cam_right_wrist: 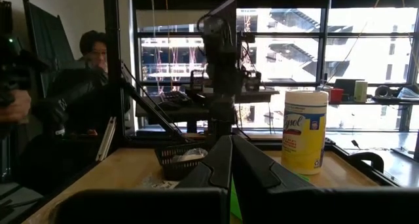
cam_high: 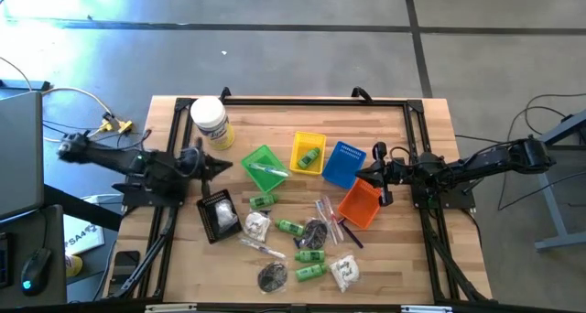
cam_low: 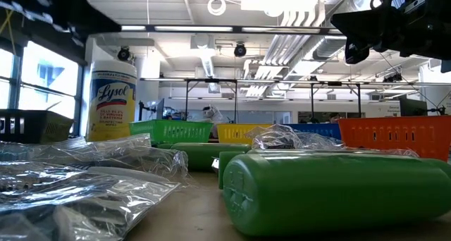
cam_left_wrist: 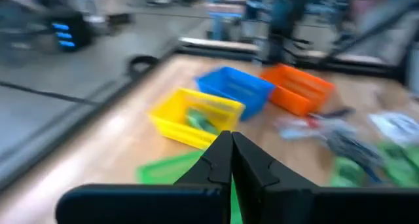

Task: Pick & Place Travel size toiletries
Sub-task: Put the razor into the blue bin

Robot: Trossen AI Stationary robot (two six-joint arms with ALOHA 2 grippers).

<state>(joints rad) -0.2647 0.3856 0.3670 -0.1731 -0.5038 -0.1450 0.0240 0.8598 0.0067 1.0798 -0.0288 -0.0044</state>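
High view: toiletries (cam_high: pixel 302 249) scattered | left wrist: left pincer (cam_left_wrist: pixel 232 140) clenched empty | right pincer (cam_right_wrist: pixel 232 144) clenched

A butcher-block wooden table (cam_high: pixel 403 258) carries a loose arc of plastic mesh baskets across its middle. From left to right they run: a black basket (cam_high: pixel 219 214), a green basket (cam_high: pixel 265 167), a yellow basket (cam_high: pixel 308 153), a blue basket (cam_high: pixel 343 164), an orange basket (cam_high: pixel 360 204). A tall white jar with a yellow label (cam_high: pixel 210 122) stands behind the green basket, toward the table's far left corner. One small green bottle (cam_high: pixel 309 156) lies in the yellow basket, a clear-wrapped thin stick (cam_high: pixel 267 169) in the green one. The other toiletries lie scattered in front of the baskets: more green bottles (cam_high: pixel 310 273), white sachets (cam_high: pixel 345 272) and round black pouches (cam_high: pixel 272 276).
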